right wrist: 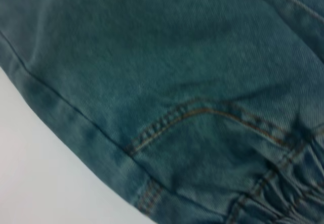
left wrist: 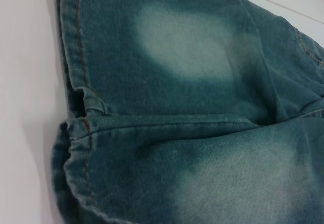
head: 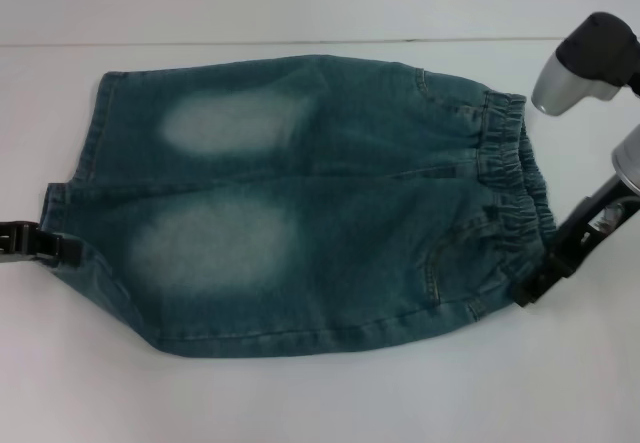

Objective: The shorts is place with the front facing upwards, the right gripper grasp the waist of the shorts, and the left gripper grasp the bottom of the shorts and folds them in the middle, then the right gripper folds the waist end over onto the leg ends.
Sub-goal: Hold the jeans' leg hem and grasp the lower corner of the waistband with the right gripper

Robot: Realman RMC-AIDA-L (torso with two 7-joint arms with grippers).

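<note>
A: Where are the shorts lying right now?

B: The faded teal-blue denim shorts (head: 300, 203) are lying flat on the plain white surface (head: 320, 403) in front of me, front side up, with the gathered elastic waistband (head: 515, 178) pointing toward my right and the 2 leg hems (head: 85, 183) pointing toward my left. 2 pale washed patches are showing, 1 on each leg.

A: And your right end effector?

B: My right end effector (head: 528, 291) is sitting at the near corner of the waistband, its black tip touching the denim just beside the stitched pocket seam (right wrist: 202, 114). I cannot tell whether its fingers are spread or pressed together; the wrist view is showing only cloth, the side seam and the gathers.

A: The left one?

B: My left end effector (head: 52, 248) is reaching in from the left edge, its black tip meeting the hem of the nearer leg. That hem is looking a little bunched there. Whether the fingers are pinching the denim, I cannot tell.

A: Anything else in view?

B: The silver and black joint (head: 590, 63) of my right arm is hanging above the far right of the surface.
</note>
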